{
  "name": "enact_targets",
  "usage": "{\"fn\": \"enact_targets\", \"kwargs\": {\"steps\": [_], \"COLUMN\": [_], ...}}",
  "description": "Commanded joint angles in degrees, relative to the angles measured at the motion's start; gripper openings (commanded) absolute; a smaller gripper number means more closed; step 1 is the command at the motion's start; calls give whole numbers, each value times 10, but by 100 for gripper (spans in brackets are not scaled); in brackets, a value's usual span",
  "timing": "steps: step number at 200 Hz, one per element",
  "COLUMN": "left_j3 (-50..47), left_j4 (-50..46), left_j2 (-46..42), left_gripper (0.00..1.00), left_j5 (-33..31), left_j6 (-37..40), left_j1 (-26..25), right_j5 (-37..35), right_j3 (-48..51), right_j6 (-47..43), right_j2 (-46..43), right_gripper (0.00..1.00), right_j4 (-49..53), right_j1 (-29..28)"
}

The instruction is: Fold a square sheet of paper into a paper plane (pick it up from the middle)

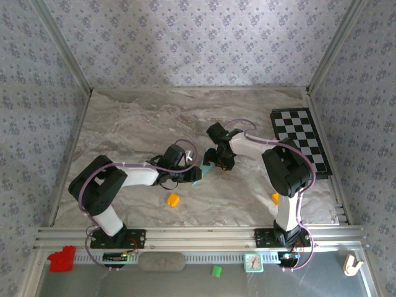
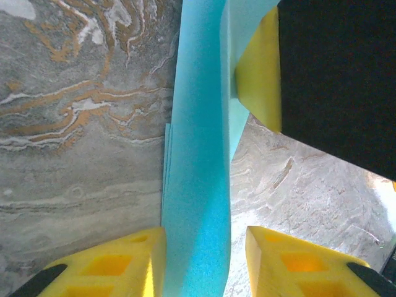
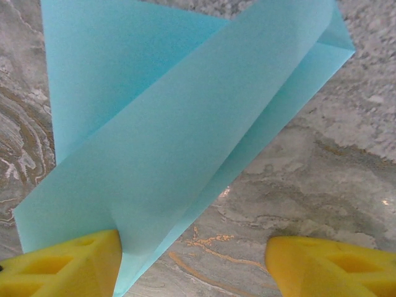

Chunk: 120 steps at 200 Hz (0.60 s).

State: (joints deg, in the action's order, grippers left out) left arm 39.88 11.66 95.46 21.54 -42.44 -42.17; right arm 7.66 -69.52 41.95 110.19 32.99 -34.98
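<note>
Jaws apart on left pincer (image 2: 204, 240) and right pincer (image 3: 192, 241)
Creased teal paper (image 3: 173, 124) stands between left fingers, touching one right finger.

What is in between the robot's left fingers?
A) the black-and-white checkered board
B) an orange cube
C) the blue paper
C: in the left wrist view the blue paper runs up between the yellow left fingers, right beside one of them.
</note>
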Motion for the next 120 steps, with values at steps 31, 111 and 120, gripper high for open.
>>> {"fn": "enact_targets", "kwargs": {"steps": [31, 111, 120], "left_j3": [9, 11, 11], "left_j4": [-50, -64, -64], "left_j2": [9, 24, 25], "left_gripper": [33, 20, 20], "left_j5": [-18, -33, -33], "left_j6": [18, 12, 12], "left_j1": [-4, -3, -4], "right_j5": [-26, -33, -33], "right_j3": [42, 41, 41], "right_j6": [-7, -8, -8], "right_j2": [93, 106, 107], "right_gripper": [69, 69, 69], "right_j4": [-13, -12, -12], "right_j1": [-1, -3, -3]}}
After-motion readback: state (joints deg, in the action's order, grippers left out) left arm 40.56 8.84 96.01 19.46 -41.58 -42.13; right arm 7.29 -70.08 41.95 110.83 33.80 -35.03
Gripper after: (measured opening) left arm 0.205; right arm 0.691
